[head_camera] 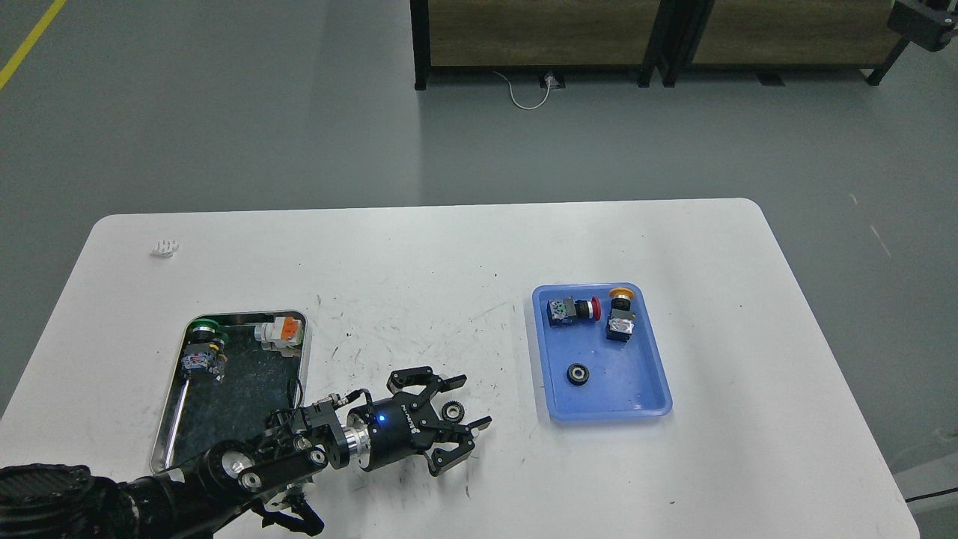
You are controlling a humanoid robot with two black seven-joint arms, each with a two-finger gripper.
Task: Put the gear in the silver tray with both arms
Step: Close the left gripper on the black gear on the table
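A small black toothed gear (pixel 450 410) lies flat on the scuffed white desk (pixel 419 254) between the spread prongs of the robot's left tool (pixel 456 415), which reaches in from the shallow silver metal tray (pixel 299 359) side and has not closed on it. The gear sits just right of that tray, so the carry back looks short and leftward. A second black gear (pixel 577 373) rests in the blue plastic tray (pixel 658 389) farther right; the right arm is out of sight.
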